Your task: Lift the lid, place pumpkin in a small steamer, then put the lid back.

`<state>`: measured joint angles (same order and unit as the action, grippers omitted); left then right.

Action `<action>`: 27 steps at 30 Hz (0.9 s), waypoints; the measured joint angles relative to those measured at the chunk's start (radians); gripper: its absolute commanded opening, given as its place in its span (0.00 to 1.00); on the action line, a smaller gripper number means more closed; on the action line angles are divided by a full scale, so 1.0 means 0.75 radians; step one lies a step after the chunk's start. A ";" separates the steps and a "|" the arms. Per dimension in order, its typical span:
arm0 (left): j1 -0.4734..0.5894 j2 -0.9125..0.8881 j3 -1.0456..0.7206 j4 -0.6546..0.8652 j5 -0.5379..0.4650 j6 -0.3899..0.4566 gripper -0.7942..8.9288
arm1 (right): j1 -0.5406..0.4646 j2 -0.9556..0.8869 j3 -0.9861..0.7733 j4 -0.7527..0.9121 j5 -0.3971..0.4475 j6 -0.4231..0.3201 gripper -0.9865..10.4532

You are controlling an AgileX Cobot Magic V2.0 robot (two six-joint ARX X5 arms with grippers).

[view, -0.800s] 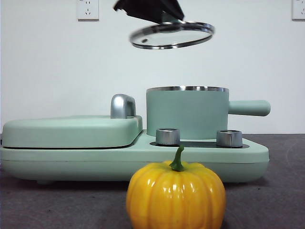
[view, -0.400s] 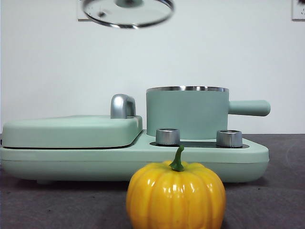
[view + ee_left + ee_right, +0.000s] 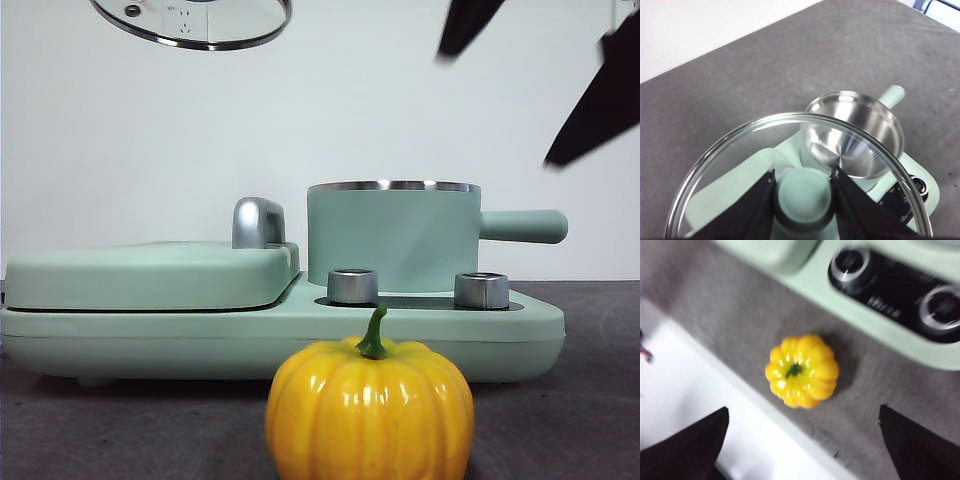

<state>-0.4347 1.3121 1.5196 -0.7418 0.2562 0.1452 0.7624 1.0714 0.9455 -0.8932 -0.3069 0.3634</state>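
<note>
Two jaws of left gripper (image 3: 802, 200) clamping lid (image 3: 740, 150) knob, right gripper (image 3: 800, 445) wide open above pumpkin (image 3: 802, 371)

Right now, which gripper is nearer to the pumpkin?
Right. The right gripper hangs open above the pumpkin; the left gripper holds the lid high, away.

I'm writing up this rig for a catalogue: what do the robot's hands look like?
Each hand shows only two plain black jaws. The left hand has flat, matte, wedge-shaped plates. The right hand has broad, dark tapering blades, blurred. No cables, markings or labels are visible.
</note>
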 measured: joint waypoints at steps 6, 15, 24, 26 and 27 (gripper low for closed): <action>0.047 -0.008 0.000 -0.001 0.001 0.000 0.13 | 0.183 0.187 0.000 0.037 0.107 0.017 0.52; 0.079 -0.008 0.000 -0.001 0.000 0.000 0.13 | 0.309 0.394 0.000 0.179 0.162 0.026 0.57; 0.079 -0.008 0.000 -0.002 0.000 0.000 0.13 | 0.335 0.551 0.001 0.271 0.263 0.026 0.57; 0.079 -0.008 0.000 -0.002 0.000 0.000 0.13 | 0.335 0.581 0.001 0.290 0.292 0.026 0.57; 0.079 -0.008 0.000 -0.002 0.000 0.000 0.13 | 0.335 0.597 0.001 0.302 0.297 0.026 0.57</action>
<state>-0.3756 1.3060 1.5196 -0.7429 0.2562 0.1452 1.0138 1.5188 0.9459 -0.6666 -0.0845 0.3828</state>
